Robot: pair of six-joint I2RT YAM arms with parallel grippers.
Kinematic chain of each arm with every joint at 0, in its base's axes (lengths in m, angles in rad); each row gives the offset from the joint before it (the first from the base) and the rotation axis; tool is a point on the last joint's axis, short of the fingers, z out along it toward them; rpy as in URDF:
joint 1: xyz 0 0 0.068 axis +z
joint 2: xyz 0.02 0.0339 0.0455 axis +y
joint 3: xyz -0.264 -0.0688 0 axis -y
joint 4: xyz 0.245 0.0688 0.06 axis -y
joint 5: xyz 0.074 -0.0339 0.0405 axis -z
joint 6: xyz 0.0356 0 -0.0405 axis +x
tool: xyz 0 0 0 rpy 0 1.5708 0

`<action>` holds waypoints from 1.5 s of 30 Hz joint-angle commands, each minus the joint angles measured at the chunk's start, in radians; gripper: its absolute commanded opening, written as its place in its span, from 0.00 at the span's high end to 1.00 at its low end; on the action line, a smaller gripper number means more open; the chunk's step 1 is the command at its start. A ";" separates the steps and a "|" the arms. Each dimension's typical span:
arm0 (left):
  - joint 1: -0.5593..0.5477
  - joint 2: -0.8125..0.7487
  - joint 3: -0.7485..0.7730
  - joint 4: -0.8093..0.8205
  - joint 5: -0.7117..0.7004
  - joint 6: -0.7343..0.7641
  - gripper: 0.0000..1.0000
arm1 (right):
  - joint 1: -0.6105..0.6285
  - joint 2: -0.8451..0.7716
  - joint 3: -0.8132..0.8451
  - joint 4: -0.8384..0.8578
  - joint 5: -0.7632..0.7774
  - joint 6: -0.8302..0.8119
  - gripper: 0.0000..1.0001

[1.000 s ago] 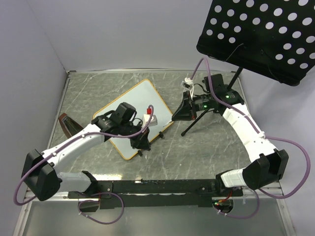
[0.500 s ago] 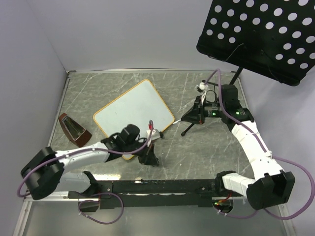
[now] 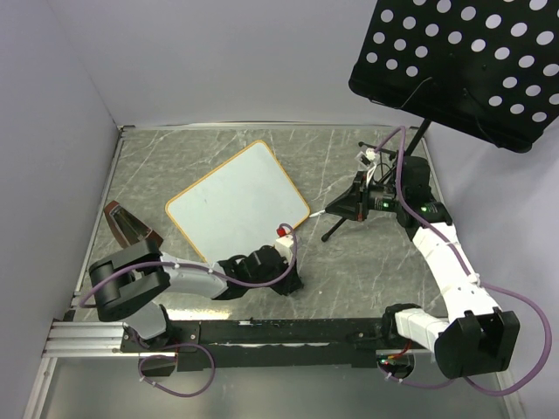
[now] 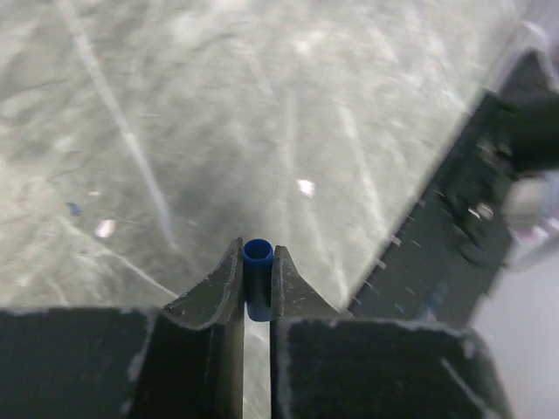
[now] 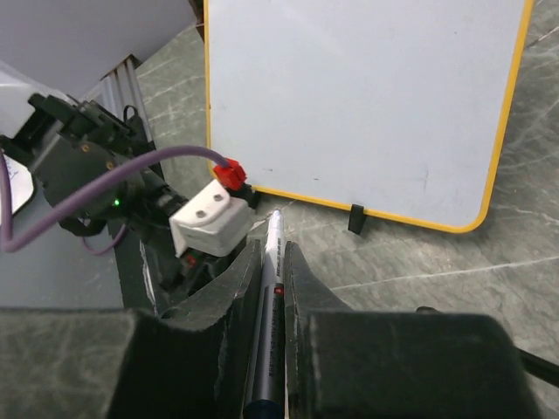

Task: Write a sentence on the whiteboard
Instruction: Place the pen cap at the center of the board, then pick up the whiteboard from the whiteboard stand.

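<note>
Whiteboard [image 3: 238, 202] lay flat on the grey table [image 3: 367, 262], turned at an angle. Left gripper [image 4: 256, 266], on the table close to the board's near edge, was closed on 1 small blue cap [image 4: 257, 253]. Right gripper [image 5: 272, 253], at the board's right side, clamped 1 marker [image 5: 266, 305], tip toward the board.

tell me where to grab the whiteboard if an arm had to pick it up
Take the whiteboard by its near framed edge, next to a black clip foot, coming in low from the arms' side. It seems to lie flat on the table, so only the thin rim can be pinched from both faces; the feet there may lift that edge a little.
</note>
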 commanded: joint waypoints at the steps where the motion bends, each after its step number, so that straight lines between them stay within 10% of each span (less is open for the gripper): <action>1: -0.017 0.027 0.050 0.004 -0.198 -0.046 0.85 | -0.014 -0.026 -0.013 0.068 -0.055 0.015 1.00; 7: -0.040 0.033 0.082 -0.065 -0.309 -0.040 0.64 | -0.017 -0.021 -0.021 0.074 -0.072 0.015 1.00; 19: -0.052 -0.060 0.067 -0.079 -0.338 -0.052 0.58 | -0.030 -0.041 -0.036 0.069 -0.093 0.002 1.00; 30: -0.051 -0.446 0.019 -0.267 -0.502 -0.008 0.01 | -0.042 -0.069 -0.058 0.060 -0.116 -0.061 1.00; 45: 0.256 -1.013 0.030 -0.620 -0.363 0.049 0.03 | -0.043 -0.078 -0.099 0.118 -0.113 -0.054 1.00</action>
